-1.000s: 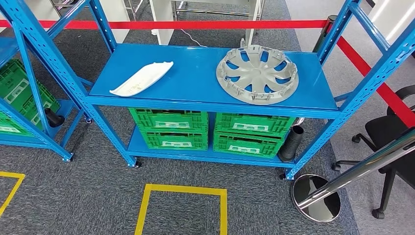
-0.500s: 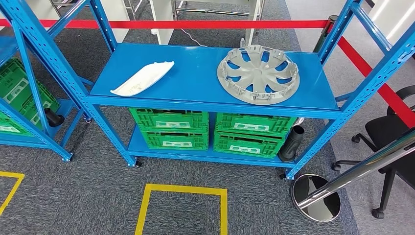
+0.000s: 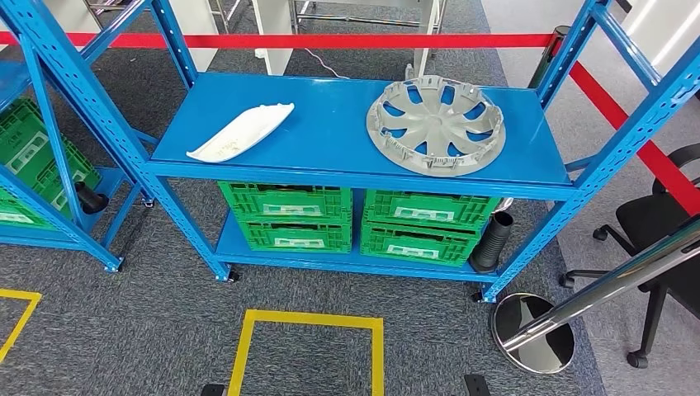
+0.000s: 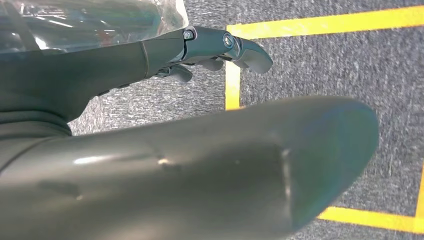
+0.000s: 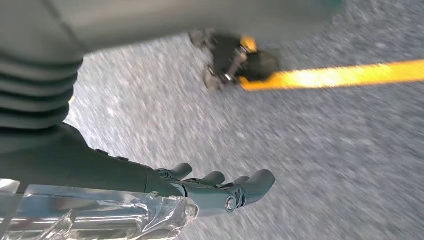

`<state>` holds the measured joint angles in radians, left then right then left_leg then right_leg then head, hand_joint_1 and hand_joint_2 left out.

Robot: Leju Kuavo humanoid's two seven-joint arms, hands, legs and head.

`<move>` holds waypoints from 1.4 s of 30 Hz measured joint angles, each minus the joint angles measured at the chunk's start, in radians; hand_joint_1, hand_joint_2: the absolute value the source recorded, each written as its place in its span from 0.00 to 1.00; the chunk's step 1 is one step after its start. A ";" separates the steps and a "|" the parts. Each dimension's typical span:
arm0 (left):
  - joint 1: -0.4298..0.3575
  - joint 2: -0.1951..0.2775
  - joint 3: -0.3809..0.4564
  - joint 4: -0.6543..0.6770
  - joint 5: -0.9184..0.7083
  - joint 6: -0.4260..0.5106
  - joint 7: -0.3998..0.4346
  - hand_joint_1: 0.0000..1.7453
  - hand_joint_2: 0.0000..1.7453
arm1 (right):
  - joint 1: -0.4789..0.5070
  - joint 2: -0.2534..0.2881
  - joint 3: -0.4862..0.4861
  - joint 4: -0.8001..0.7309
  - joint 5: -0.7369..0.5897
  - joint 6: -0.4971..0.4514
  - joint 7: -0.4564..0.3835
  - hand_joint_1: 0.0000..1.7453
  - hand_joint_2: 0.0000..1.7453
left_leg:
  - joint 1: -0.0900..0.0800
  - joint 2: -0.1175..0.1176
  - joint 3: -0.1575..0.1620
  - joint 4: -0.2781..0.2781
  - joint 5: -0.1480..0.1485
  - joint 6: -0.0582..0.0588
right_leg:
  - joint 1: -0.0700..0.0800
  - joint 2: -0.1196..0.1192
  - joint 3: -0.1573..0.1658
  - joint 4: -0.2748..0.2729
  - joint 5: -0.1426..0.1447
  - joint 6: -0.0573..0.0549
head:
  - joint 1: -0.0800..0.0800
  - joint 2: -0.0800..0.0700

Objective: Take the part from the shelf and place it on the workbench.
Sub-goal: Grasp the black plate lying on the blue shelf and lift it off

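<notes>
Two parts lie on the top board of the blue shelf [image 3: 330, 169]. One is a white elongated plastic part [image 3: 239, 132] on the left side. The other is a round grey wheel cover [image 3: 435, 124] on the right side. My left hand [image 4: 210, 46] hangs over grey carpet and yellow floor tape, its fingers stretched out and holding nothing. My right hand [image 5: 215, 190] is also low over the carpet, fingers extended and empty, and that view is blurred. Both hands are far below the shelf's top board.
Green crates [image 3: 285, 216] fill the shelf's lower level, with a black ribbed hose [image 3: 493, 242] beside them. A red barrier tape [image 3: 330, 40] runs behind, with a chrome post base [image 3: 532, 332] and a black office chair [image 3: 660, 231] at right. A second blue shelf [image 3: 41, 165] stands at left.
Two small dark tips have come up into the bottom edge of the head view, left and right of the yellow floor square. The shelf and both parts have not moved.
</notes>
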<state>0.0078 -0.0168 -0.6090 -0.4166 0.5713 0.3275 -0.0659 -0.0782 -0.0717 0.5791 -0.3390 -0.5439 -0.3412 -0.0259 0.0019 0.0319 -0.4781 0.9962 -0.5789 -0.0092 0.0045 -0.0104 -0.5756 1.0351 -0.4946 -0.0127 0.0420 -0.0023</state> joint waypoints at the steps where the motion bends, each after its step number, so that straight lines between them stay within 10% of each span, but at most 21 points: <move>1: -0.004 0.000 -0.016 0.001 0.010 0.005 -0.001 0.00 0.00 | -0.018 -0.008 0.019 0.004 -0.001 -0.009 0.000 0.00 1.00 | 0.000 0.000 0.000 0.000 0.000 0.000 | 0.000 0.000 0.000 0.000 0.000 0.000 | 0.000 0.000; 23: -0.062 0.005 -0.270 0.020 0.115 0.066 -0.007 0.00 0.00 | -0.185 -0.160 0.186 -0.144 0.491 0.066 0.189 0.00 1.00 | -0.001 0.000 0.001 0.001 0.001 0.002 | -0.002 0.000 0.000 0.000 0.002 0.002 | 0.000 0.000; 27: -0.069 0.006 -0.298 0.024 0.121 0.075 -0.005 0.00 0.00 | -0.206 -0.183 0.190 -0.215 0.602 0.111 0.222 0.00 0.00 | -0.002 0.000 0.001 0.001 0.001 0.002 | -0.002 0.000 0.000 0.000 0.002 0.003 | 0.000 0.000; 42: -0.106 0.006 -0.407 0.035 0.134 0.087 0.015 0.00 0.00 | -0.318 -0.253 0.209 -0.527 1.025 0.304 0.355 0.00 0.00 | -0.002 0.000 0.001 0.001 0.002 0.002 | -0.002 0.000 0.000 0.000 0.002 0.003 | 0.000 0.000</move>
<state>-0.0978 -0.0103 -1.0157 -0.3821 0.7056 0.4144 -0.0512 -0.3959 -0.3247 0.7876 -0.8656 0.4811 -0.0370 0.3287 0.0000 0.0319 -0.4770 0.9970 -0.5773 -0.0070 0.0021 -0.0106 -0.5753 1.0349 -0.4924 -0.0100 0.0421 -0.0023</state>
